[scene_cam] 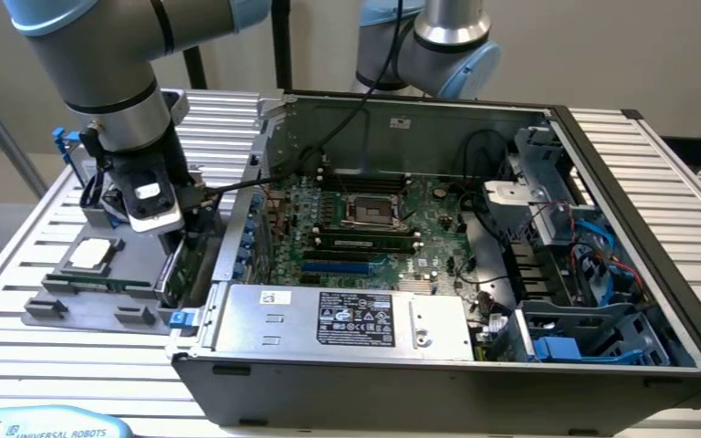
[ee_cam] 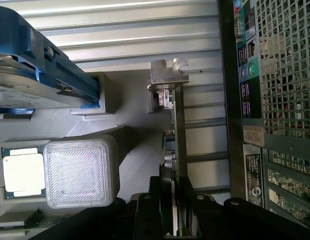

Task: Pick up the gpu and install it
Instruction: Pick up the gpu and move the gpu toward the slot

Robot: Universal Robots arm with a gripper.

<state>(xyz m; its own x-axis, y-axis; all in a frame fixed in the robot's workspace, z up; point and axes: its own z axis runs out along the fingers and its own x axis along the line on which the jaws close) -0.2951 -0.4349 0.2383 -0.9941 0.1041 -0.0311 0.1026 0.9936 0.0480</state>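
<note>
The gpu (ee_cam: 175, 130) stands on edge in a grey holder (ee_cam: 130, 150) beside the open computer case. It is seen edge-on, with its silver bracket (ee_cam: 167, 75) at the far end. In the exterior view the green card (scene_cam: 171, 274) sits just outside the case wall on the exterior view's left. My gripper (ee_cam: 173, 210) is lowered straight over the card's upper edge and straddles it (scene_cam: 165, 248). The card rests in the holder, not lifted. Inside the case, the motherboard (scene_cam: 375, 219) lies exposed, with a blue expansion slot (scene_cam: 344, 269).
The grey holder (scene_cam: 83, 306) also carries a processor chip (scene_cam: 91, 255) and a silver hard drive in a blue frame (ee_cam: 40, 75). The case's perforated rear wall (ee_cam: 285, 75) stands close beside the card. A power supply (scene_cam: 350, 319) fills the case's front. A second arm (scene_cam: 448, 41) stands behind.
</note>
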